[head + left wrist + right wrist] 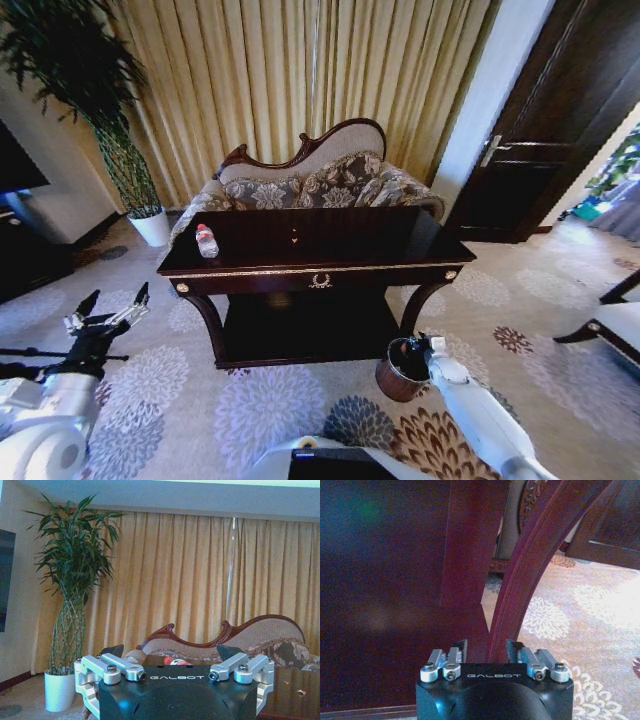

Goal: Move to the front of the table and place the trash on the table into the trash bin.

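Facing the table [400, 262], you hold the right claw [424, 344] released at the trash bin [398, 372] rim, seemingly for a drop, while the left claw [110, 312], spread open, waits above and short of the tabletop's trash [206, 241].

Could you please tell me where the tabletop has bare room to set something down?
The table is bare across its whole right half, from the tiny orange scrap at centre to the right edge. Left of the scrap it is free up to the bottle-like trash at the left end. The left gripper, open, hovers beside that end.
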Controlling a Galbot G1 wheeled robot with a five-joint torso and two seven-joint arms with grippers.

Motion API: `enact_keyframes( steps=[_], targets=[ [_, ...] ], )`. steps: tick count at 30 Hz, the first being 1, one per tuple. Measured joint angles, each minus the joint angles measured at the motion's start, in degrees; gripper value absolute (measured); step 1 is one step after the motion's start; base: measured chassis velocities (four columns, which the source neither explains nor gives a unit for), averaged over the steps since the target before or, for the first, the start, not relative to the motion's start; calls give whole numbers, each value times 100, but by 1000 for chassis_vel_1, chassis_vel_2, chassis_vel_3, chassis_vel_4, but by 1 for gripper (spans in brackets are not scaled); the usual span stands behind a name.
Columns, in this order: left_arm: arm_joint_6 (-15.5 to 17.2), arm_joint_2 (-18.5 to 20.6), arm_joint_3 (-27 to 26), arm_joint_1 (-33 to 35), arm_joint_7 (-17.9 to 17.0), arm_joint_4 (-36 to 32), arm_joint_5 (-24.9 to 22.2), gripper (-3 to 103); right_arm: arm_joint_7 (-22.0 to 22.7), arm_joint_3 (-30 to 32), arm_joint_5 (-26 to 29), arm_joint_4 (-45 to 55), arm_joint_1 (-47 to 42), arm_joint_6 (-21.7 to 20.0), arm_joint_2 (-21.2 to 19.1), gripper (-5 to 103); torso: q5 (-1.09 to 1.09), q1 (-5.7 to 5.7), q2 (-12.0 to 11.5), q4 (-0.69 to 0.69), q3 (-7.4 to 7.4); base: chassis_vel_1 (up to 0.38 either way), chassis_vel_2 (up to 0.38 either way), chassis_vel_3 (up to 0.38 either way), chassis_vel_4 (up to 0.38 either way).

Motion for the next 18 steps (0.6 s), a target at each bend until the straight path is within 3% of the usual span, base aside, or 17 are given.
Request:
enact_keyframes(
  steps=[5, 8, 10, 12, 13, 18],
  targets=[
    [-10, 4, -14, 6, 0, -1, -9, 100, 5, 36, 13, 34, -32, -3, -22, 70, 0, 0, 0, 0, 0, 0, 0, 0, 0],
    [-10, 4, -14, 7, 1, -2, -9, 100, 6, 47, 15, 46, -46, -3, -24, 76, 0, 0, 0, 0, 0, 0, 0, 0, 0],
    [-11, 4, -10, 6, 3, -6, -9, 100, 7, 60, 25, 84, -69, -5, -31, 91, 0, 0, 0, 0, 0, 0, 0, 0, 0],
    [-11, 3, -10, 7, 4, -7, -10, 100, 8, 64, 28, 95, -72, -5, -33, 91, 0, 0, 0, 0, 0, 0, 0, 0, 0],
    [-11, 4, -10, 9, 7, -9, -9, 100, 8, 69, 31, 102, -72, -6, -35, 99, 0, 0, 0, 0, 0, 0, 0, 0, 0],
    [-10, 0, -10, 15, 9, -10, -9, 100, 9, 71, 37, 104, -73, -7, -35, 100, 0, 0, 0, 0, 0, 0, 0, 0, 0]
  ],
)
